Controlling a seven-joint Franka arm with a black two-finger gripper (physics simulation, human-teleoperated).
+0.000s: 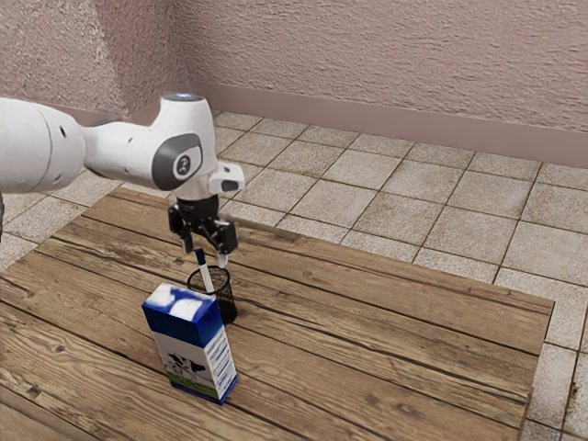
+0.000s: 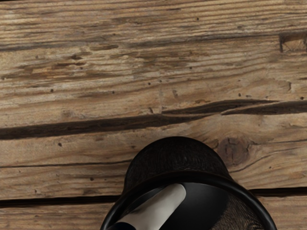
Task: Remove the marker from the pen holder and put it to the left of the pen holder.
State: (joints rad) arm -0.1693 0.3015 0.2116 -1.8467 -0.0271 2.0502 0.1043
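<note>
The gripper (image 1: 205,254) is open above the pen holder, its two fingertips apart near the marker's dark upper end. The white marker (image 1: 208,278) leans inside the black mesh pen holder (image 1: 227,299) and sticks out above its rim. A milk carton in front hides part of the holder in the exterior view. From the wrist camera, the marker (image 2: 160,206) lies tilted across the opening of the pen holder (image 2: 177,155), just under my hand.
A blue and white milk carton (image 1: 195,354) stands close beside the pen holder on the wooden table (image 1: 395,322). The table's far edge runs behind the gripper, with floor tiles beyond.
</note>
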